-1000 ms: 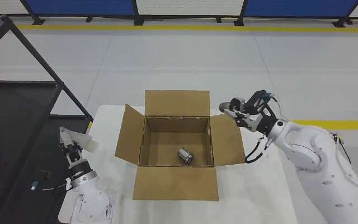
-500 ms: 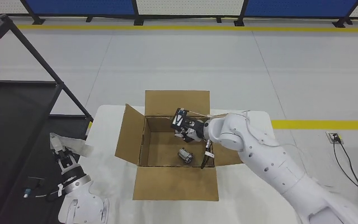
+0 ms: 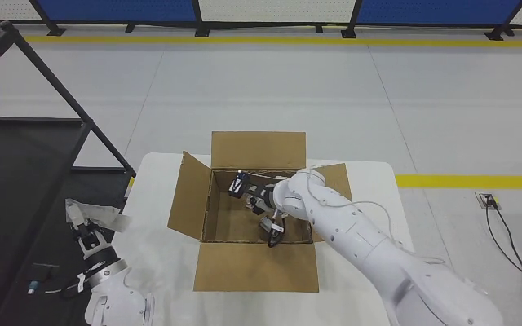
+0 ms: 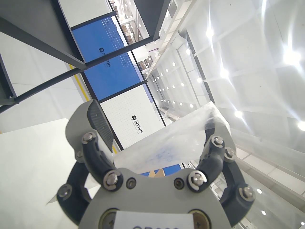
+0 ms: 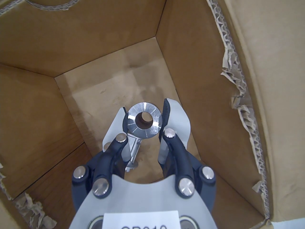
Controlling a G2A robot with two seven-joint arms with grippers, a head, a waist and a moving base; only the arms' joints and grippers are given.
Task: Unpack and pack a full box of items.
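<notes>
We judge the metal part [image 5: 156, 125] to be heavy for its size, fully rigid and not fragile. Its machined skin looks smooth, so it could slip or swing in a light pinch. The broad rim of the disc is the sensible place to take hold, gripped across its width so the pads bear on two opposite edges. The thin stem offers little surface and would let the heavy head tip over. Because it is dense, it should be set down on the floor of the box [image 5: 197, 55] and not dropped, since the cardboard there is soft and already scuffed.

The part is bright silver. It has a round flange with shallow radial grooves on its face and a bore through the middle. A narrower shaft runs back from the flange and ends in a small collar.

The right end effector [image 5: 145, 113] is clamped on that rim. It holds the part inside the box, above the floor and near the middle.

The left end effector [image 4: 153, 120] is well off to the left of the box, beyond the edge of the counter [image 3: 159, 244]. It points upward and is open, with a limp, translucent plastic bag [image 4: 166, 148] between its fingers.
</notes>
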